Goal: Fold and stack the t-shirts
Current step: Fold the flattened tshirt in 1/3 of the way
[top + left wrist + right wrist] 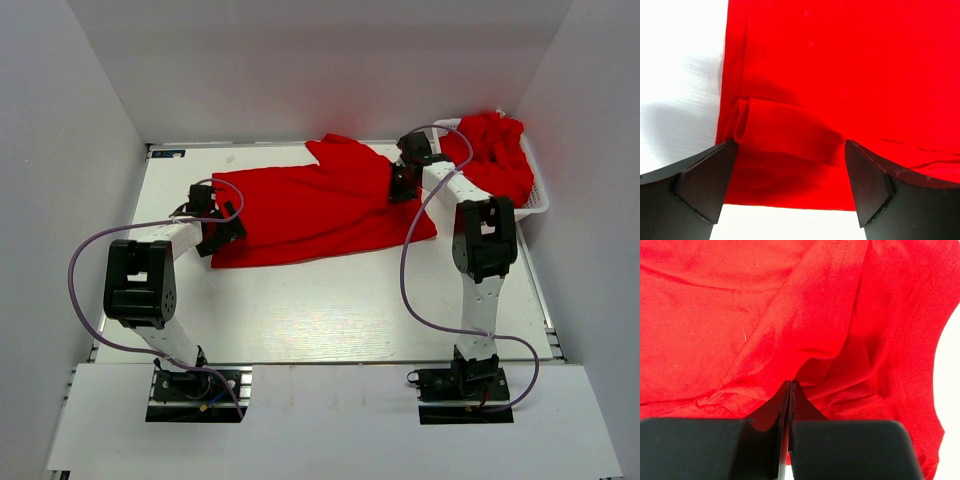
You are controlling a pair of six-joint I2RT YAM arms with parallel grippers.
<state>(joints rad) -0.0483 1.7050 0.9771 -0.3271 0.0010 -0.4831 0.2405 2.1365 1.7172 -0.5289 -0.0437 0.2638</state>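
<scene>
A red t-shirt (320, 205) lies spread across the back middle of the table, with one sleeve (345, 152) pointing away. My left gripper (222, 225) is at its left end. In the left wrist view it (787, 185) is open, with the shirt's edge and a small fold (785, 130) between the fingers (705, 185). My right gripper (405, 180) is at the shirt's right end. In the right wrist view it (790, 390) is shut on a raised pinch of the red cloth (805, 320), beside the ribbed collar (917, 365). More red shirts (492, 160) are heaped in the basket.
A white slatted basket (537, 203) stands at the back right corner, against the right wall. White walls enclose the table on the left, back and right. Purple cables loop from both arms over the table's near half.
</scene>
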